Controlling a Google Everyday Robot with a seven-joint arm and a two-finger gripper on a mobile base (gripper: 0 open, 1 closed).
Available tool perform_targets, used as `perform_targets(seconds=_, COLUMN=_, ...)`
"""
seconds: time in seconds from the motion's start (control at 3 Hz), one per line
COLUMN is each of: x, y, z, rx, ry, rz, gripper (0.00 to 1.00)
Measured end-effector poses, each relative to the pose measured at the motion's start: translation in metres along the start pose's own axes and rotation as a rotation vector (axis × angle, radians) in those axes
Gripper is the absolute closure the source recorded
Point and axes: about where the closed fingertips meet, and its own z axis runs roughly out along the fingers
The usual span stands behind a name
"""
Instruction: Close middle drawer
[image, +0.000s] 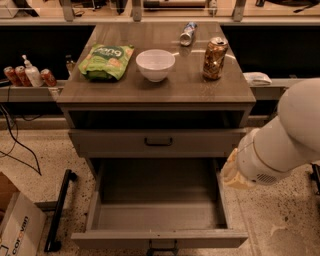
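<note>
Speckled floor round cabinet; dim ledge behind it; cardboard box front-L; hand at cabinet's R side
</note>
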Motion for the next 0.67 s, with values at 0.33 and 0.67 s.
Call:
perform_targets(seconds=0.33, x=0.0126, y=0.0174, z=0.0501, rx=-0.032, ry=-0.015, rz=0.045, gripper=1.00)
perform_targets(seconds=0.67, x=0.0125, y=0.0175, z=0.0503, rx=-0.032, ry=-0.015, rz=0.045, gripper=1.00)
